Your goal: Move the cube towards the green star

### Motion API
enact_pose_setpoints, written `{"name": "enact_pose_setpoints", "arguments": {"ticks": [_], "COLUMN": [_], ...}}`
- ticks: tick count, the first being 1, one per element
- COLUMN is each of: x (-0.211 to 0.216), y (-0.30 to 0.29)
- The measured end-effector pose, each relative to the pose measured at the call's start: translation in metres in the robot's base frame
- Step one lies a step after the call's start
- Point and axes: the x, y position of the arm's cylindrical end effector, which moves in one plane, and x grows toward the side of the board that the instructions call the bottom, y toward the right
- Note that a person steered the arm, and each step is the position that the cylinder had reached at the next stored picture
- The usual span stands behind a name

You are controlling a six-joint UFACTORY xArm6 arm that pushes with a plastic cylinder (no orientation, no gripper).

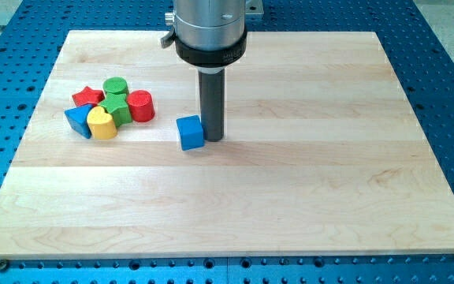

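On the view's left of the pale wooden surface (235, 205) sits a tight cluster of small painted blocks. The blue triangular block (77, 121) lies at the cluster's left edge, with the red star-shaped block (87, 96) just above it. Pressed against the blue one's right side is the yellow heart-shaped block (102, 123). Above the heart stands a green round block (116, 85), and right below that a second green block (117, 104), lumpier in outline, which looks like the green star, though its shape is hard to make out from here. The red cylinder block (140, 106) closes the cluster on its right, touching the green pieces. Well apart from that group, toward the view's middle, the blue cube (190, 132) stands alone on the wood. Just beside its right face is the dark rod that hangs from the silver arm housing (209, 28); my tip (213, 139) rests on the surface, touching or very nearly touching the cube's right side, so the cube lies between the tip and the cluster. This end effector is a plain rod with nothing that parts or closes. Around the board runs a blue perforated base (448, 55).
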Motion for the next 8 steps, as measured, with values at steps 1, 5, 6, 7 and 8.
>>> {"name": "enact_pose_setpoints", "arguments": {"ticks": [1,5,6,7,8], "x": [0.017,0.048,0.045,0.044,0.040], "y": [-0.014,-0.111,-0.111,-0.109,-0.088]}}
